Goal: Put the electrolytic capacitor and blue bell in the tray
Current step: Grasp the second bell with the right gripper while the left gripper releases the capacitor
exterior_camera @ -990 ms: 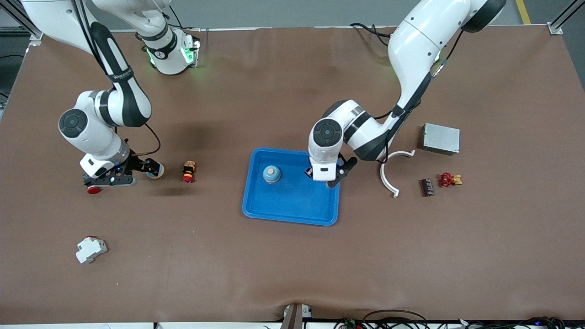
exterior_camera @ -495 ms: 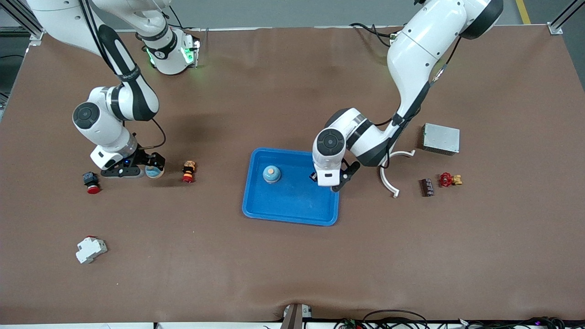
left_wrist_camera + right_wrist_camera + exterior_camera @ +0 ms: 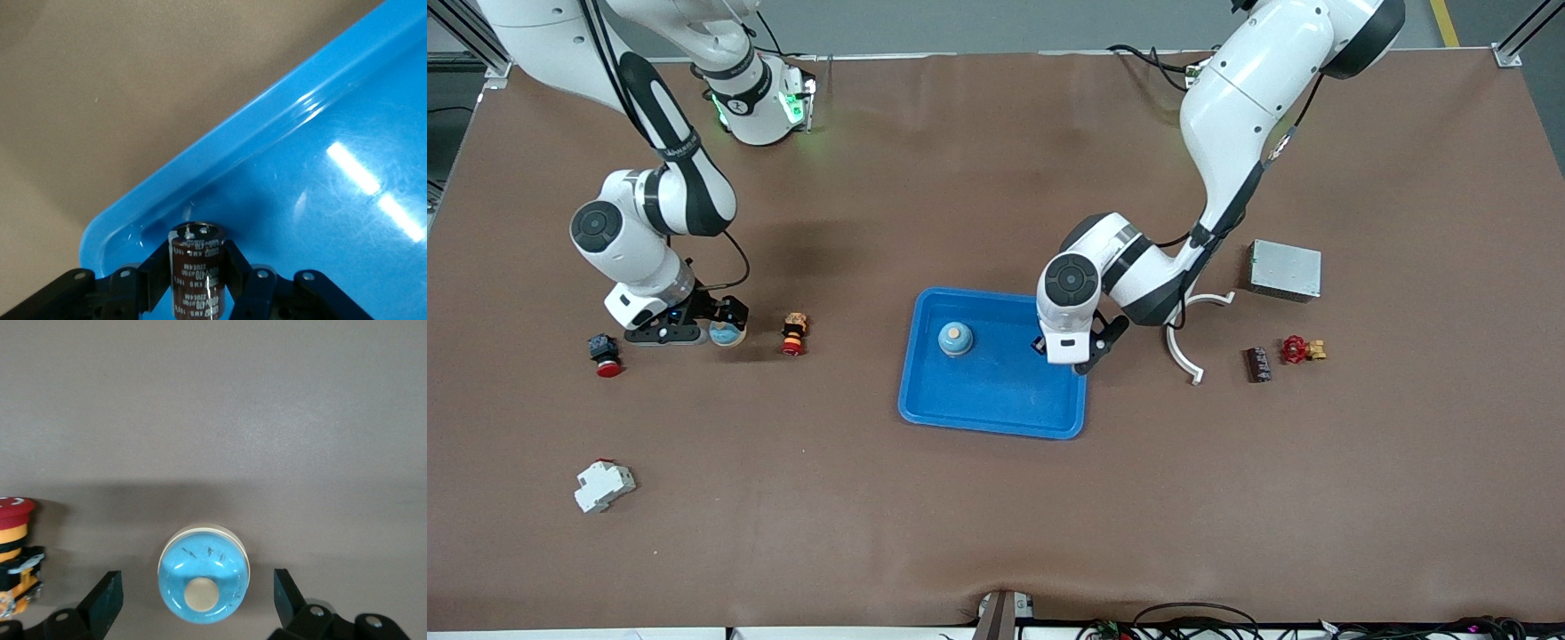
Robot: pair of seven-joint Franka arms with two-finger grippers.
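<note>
Tray (image 3: 996,391): shallow bright-blue rectangle, rounded corners, raised rim, flat on table.
Electrolytic capacitor (image 3: 197,277): dark brown cylinder, white print, on its side, clamped between black fingers above tray corner.
Blue bell (image 3: 203,573): light-blue dome, cream button, on table well apart from tray, toward right arm's end.
Second blue bell (image 3: 955,338): inside tray.

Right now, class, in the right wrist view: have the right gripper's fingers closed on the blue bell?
No: the right gripper stands open, its fingers apart on either side of the blue bell without touching it.

Prob. a robotics lab: two Franka arms (image 3: 1227,133) at a brown-covered table (image 3: 996,498) w/ small electrical parts.
</note>
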